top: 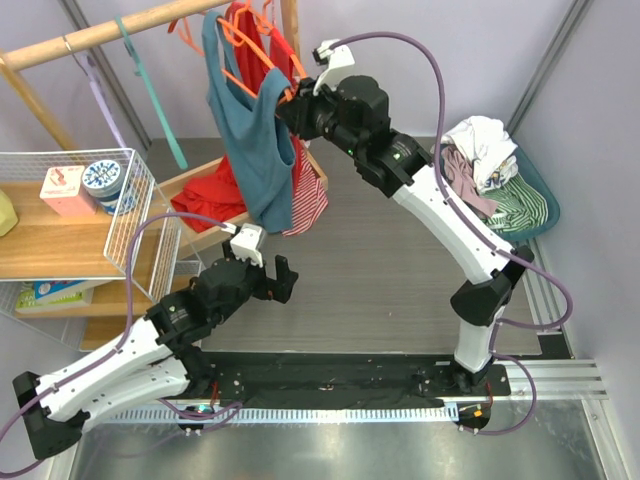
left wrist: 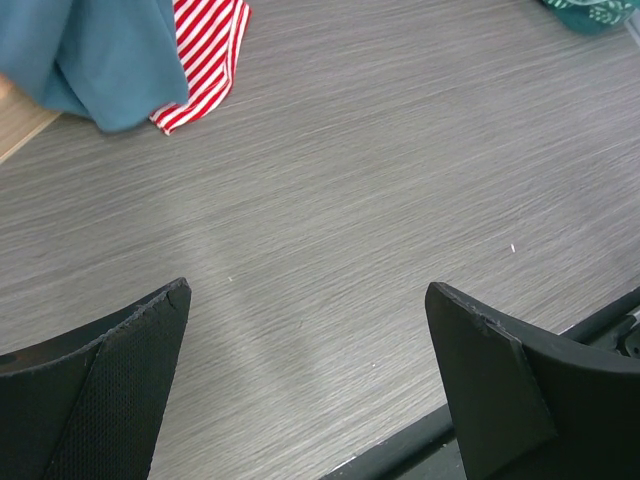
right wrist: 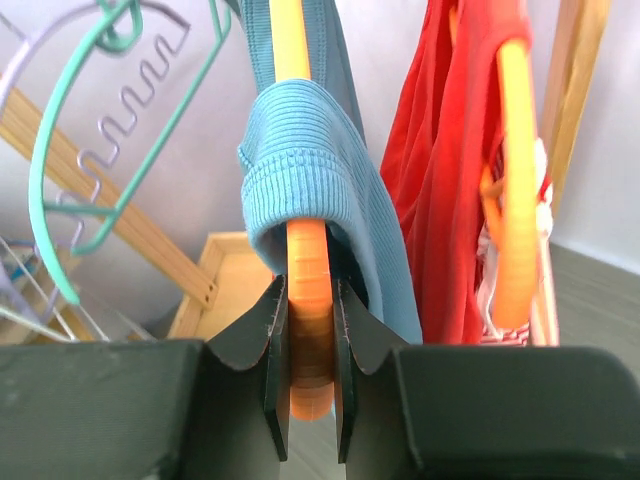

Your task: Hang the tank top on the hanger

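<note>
Right gripper, jaws clamped flat on one arm of the thin bright orange plastic clothes hanger, which stands on edge between the two fingers. Directly above the fingertips, touching the hanger, a ribbed strap of the dusty teal-blue sleeveless tank top loops over that arm; in the overhead view the body of the top hangs slack below and ahead of this gripper, from the wooden rail downward. Whether the far strap is seated on the hanger's other arm cannot be told. Beside the gripper, on its other side, a long bright red garment hangs on a second orange hanger; a teal-green hanger hangs on the opposite side, well apart. Left gripper, fingers spread wide with nothing between them, is poised low over the grey wood-grain table; the hem of the top and a red-and-white striped garment lie ahead of it, apart from the fingers.

Handling, as judged: the top is light, soft and limp, so it will sag and slide along smooth plastic; take it by the ribbed strap edge or neckline. The hanger is stiff but thin, best held on its arm near the shoulder, as here
</note>
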Tool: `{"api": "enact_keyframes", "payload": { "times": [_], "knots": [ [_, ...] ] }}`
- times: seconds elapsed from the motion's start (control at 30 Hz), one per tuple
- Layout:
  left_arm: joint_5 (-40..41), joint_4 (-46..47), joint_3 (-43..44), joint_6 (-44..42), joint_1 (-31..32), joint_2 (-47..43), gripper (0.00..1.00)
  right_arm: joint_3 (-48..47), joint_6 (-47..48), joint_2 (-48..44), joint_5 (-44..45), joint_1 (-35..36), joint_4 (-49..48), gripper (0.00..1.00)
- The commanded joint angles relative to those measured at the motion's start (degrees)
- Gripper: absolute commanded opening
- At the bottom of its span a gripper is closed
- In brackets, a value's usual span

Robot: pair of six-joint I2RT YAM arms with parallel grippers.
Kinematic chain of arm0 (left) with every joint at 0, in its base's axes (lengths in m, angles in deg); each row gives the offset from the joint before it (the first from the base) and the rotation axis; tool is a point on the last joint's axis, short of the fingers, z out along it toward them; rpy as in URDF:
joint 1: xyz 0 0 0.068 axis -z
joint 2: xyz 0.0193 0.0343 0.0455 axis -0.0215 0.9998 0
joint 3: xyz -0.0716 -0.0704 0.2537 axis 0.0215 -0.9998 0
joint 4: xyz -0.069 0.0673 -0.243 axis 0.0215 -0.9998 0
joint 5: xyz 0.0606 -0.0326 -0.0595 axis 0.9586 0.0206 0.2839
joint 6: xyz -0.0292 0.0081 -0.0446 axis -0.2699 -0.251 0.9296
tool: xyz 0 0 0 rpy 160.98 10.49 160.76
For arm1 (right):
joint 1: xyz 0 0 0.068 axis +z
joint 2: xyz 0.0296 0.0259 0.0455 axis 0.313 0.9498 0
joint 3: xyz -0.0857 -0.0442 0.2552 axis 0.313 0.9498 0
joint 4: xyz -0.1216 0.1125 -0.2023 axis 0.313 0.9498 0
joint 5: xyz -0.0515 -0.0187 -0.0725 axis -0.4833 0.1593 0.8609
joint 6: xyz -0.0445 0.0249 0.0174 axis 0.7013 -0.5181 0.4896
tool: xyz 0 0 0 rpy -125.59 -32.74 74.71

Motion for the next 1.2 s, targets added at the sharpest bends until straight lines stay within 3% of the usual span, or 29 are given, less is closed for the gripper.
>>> {"api": "enact_keyframes", "payload": {
  "times": [0.0,0.23,1.17],
  "knots": [
    [1.02,1.39,-0.11,0.32,0.19,0.66,1.00,-7.32,-3.15,2.42,-3.28,-2.89,-8.67,0.01],
    [0.76,1.39,-0.02,0.32,0.27,0.49,1.00,-15.15,-6.41,9.29,-6.97,-5.53,-8.40,0.01],
    [0.67,1.39,0.06,0.50,0.19,0.93,1.00,-11.99,-3.51,9.82,-7.94,-7.56,-3.66,0.01]
  ]
}}
